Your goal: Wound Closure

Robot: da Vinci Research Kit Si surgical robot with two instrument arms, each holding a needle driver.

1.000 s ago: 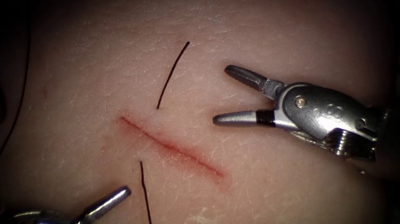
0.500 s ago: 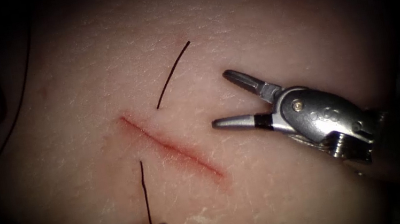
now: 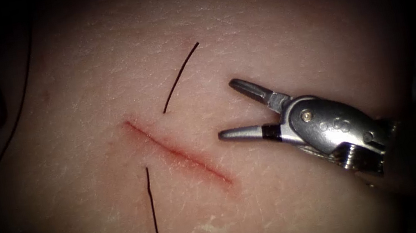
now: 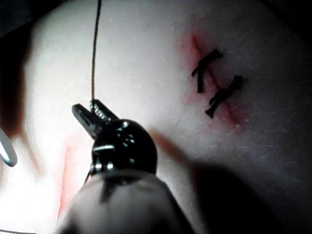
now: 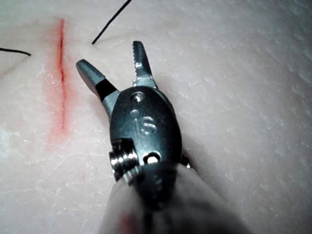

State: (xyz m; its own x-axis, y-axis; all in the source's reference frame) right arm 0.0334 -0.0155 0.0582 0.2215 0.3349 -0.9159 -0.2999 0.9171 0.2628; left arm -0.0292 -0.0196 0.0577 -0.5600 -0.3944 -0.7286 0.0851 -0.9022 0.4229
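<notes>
The silver right needle driver (image 3: 235, 109) is held with its jaws spread wide and empty, just right of the red straight cut (image 3: 177, 152) in the pale pork tissue (image 3: 271, 21). The dark left needle driver (image 4: 90, 111) is seen with jaws nearly closed at the thin black thread (image 4: 95, 53); whether the thread is gripped cannot be told. No needle is held by either tool.

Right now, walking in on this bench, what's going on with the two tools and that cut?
Wound closure practice on the tissue. The left tool has its jaws nearly closed at the thread, which runs up to the left side of the open cut and meets the tissue there. A second strand lies on the right side of the cut. The right tool sits right of the cut with its jaws open, holding nothing.
</notes>
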